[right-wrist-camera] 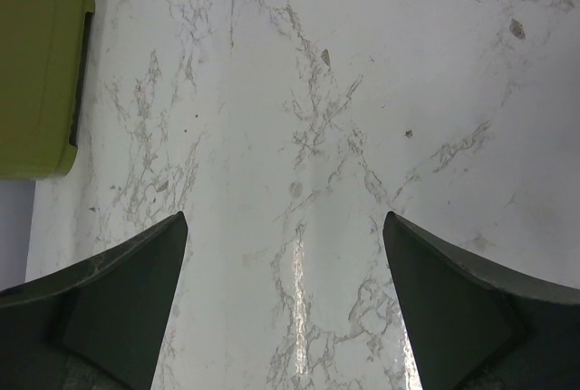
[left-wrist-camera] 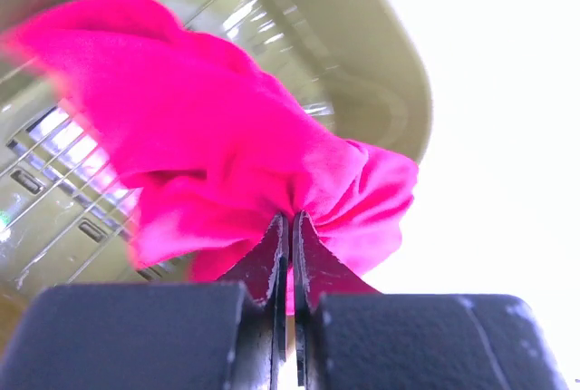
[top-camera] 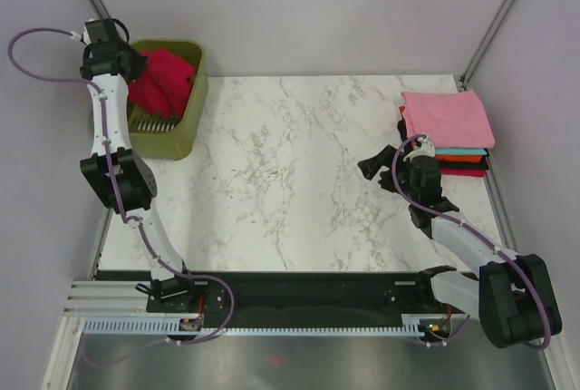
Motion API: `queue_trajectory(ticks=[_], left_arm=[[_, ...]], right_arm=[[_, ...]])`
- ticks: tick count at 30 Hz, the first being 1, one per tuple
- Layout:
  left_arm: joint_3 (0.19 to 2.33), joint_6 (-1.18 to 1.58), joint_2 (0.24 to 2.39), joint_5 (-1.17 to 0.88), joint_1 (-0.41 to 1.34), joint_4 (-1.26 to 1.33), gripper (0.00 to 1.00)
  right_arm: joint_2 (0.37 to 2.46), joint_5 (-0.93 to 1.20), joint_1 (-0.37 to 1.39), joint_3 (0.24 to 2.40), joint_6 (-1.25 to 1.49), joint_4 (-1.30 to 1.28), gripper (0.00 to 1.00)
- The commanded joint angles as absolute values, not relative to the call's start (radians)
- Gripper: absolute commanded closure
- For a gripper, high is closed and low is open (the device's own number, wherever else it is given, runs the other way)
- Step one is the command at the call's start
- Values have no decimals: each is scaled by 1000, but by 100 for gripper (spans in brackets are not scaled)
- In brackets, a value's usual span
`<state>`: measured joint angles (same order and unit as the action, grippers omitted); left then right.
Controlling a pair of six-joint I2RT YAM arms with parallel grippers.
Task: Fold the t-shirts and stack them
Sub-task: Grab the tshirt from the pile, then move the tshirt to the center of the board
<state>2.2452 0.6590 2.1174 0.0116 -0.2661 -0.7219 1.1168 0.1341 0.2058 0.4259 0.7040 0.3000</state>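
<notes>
Two arms sit well apart on the marble table (top-camera: 290, 163). The left gripper (left-wrist-camera: 290, 227) is above the olive-green basket (top-camera: 194, 113) at the far left corner, its jaws pressed together on a bunched fold of the crimson t-shirt (left-wrist-camera: 227, 136), the rest of which hangs over the basket's slotted inside. The right gripper (top-camera: 377, 165) hangs over bare marble with its jaws spread wide and nothing between them, near a folded stack at the right edge. On top of the stack lies the pink t-shirt (top-camera: 446, 118), with the edges of a teal t-shirt (top-camera: 467, 151) and red-orange and black layers showing beneath.
</notes>
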Motion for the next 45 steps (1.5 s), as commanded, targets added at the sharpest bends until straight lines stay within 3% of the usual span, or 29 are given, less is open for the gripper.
queue_trajectory(ticks=[1, 9, 19, 27, 28, 29, 30, 33, 40, 45], left_arm=[[2230, 649, 2004, -54, -261, -673, 98], [2218, 681, 1843, -107, -201, -663, 98], [2266, 715, 1609, -11, 145, -607, 98], [1912, 776, 1520, -28, 316, -480, 98], [1875, 753, 1525, -43, 316, -483, 57], [1865, 735, 1538, -66, 314, -491, 22], [1858, 723, 1554, -75, 316, -512, 1], [1743, 726, 1522, -71, 316, -542, 0], [1234, 785, 1277, -91, 356, -319, 0], [955, 799, 1216, -78, 455, -152, 0]], right_arm=[[1114, 140, 207, 449, 695, 344, 2], [1094, 133, 209, 446, 687, 345, 2], [1054, 120, 207, 453, 667, 321, 2], [980, 97, 209, 443, 637, 298, 2], [977, 98, 209, 442, 634, 301, 2], [977, 100, 209, 443, 632, 301, 2], [977, 104, 207, 442, 632, 302, 2], [991, 135, 209, 440, 632, 336, 2], [1086, 195, 271, 486, 598, 353, 3], [1190, 161, 348, 541, 549, 325, 7]])
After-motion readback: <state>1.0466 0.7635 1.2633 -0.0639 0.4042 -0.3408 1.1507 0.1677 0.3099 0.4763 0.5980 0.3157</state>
